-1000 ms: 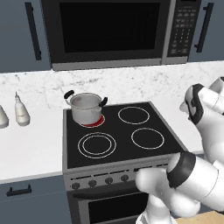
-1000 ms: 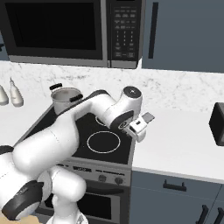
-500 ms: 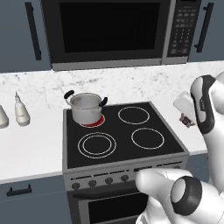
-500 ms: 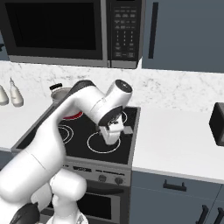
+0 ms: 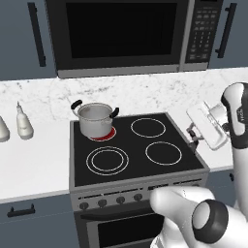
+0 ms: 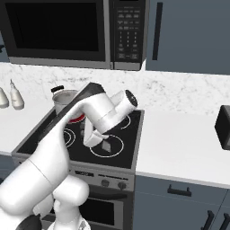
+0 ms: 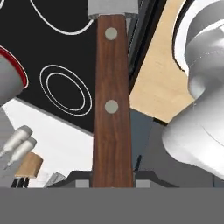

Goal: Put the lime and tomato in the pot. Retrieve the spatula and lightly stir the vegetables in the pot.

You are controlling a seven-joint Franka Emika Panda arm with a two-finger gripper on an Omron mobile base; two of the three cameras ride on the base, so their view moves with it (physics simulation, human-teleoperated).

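Gripper [image 7: 112, 183] pinching spatula [image 7: 111, 100] by its handle; arm has swung in from the right-hand counter toward pot [image 5: 95, 118] on the rear-left burner. Stirring likely next.

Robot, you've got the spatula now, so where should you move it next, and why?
Probably swing the spatula back toward the pot and lift it above the rim. The gripper is shut on its brown handle, but the hand hangs over the stove's right front, apart from the pot on the glowing back-left burner.
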